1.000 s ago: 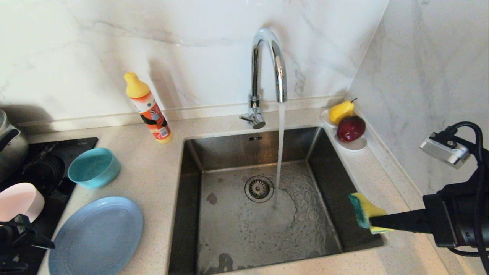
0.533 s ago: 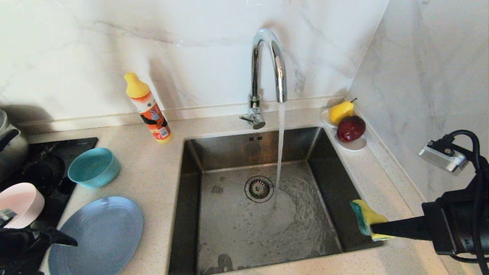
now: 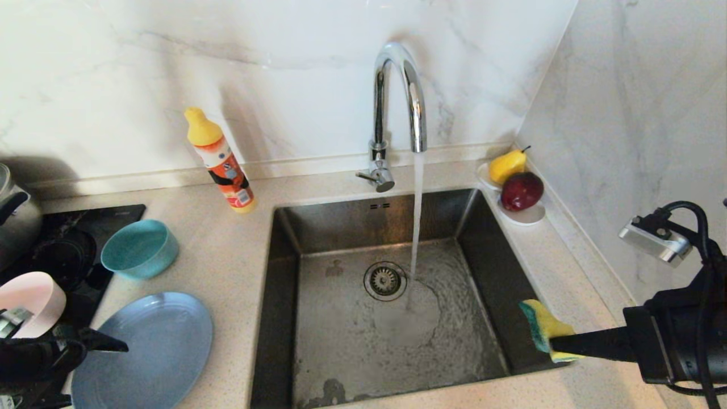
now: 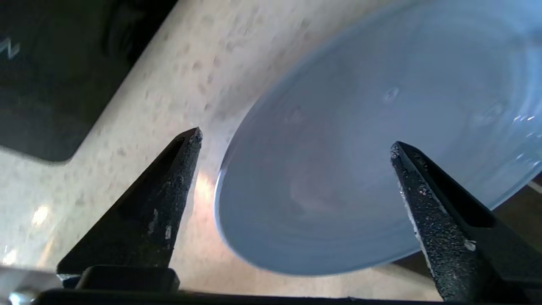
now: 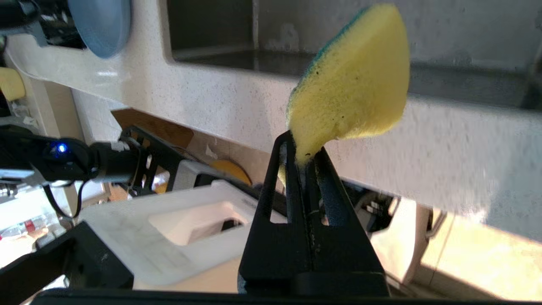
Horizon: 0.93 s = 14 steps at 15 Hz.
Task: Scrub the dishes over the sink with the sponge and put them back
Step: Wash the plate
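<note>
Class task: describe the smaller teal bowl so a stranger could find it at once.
Start at the steel sink and look to the counter on the robot's left. Behind the flat blue plate sits the teal bowl, beside the black hob. It is deeper than the plate and, unlike the pink bowl, blue-green.

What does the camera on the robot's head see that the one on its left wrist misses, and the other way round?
Only the head view shows the sink with its running tap, the pink bowl, the teal bowl and the right gripper pinching the sponge. Only the left wrist view shows the left gripper wide open, one finger over the counter, one over the plate. Both show the plate.
</note>
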{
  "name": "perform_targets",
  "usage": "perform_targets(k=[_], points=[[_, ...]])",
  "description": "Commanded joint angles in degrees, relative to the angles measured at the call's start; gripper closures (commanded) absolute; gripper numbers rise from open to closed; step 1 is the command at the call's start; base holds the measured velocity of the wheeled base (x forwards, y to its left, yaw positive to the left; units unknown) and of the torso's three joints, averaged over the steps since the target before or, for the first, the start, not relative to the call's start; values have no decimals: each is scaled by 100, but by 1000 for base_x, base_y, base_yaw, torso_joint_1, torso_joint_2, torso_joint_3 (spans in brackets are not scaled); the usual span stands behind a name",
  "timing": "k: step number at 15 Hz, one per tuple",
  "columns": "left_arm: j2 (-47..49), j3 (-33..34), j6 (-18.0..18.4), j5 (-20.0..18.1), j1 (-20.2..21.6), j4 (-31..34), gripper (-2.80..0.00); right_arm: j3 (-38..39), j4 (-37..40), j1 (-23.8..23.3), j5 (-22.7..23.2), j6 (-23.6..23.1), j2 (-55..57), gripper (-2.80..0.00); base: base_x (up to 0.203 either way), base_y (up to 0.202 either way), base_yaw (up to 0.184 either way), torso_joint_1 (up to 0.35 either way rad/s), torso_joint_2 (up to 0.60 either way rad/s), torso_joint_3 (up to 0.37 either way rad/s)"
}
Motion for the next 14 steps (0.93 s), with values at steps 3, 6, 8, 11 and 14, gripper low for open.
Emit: perform_targets(k=[3,6,8,11,14], points=[[0,79,-22,-46,-3,-184,-280,197,-282,-2,9,27,8,0,0,0,0,0,0,0],[-17,168,-30,-90,-11,-440,-280,208,-268,-2,14,27,23,0,0,0,0,0,0,0],[-33,209,-22,-214,-17,-518,-280,275,-297,-2,18,9,35,0,0,0,0,0,0,0],[-115,246,-30,-239,-179,-539,-280,276,-376,-9,18,1,88,0,0,0,0,0,0,0],[-97,272,-31,-239,-217,-691,-280,380,-482,-11,26,7,96,0,0,0,0,0,0,0]])
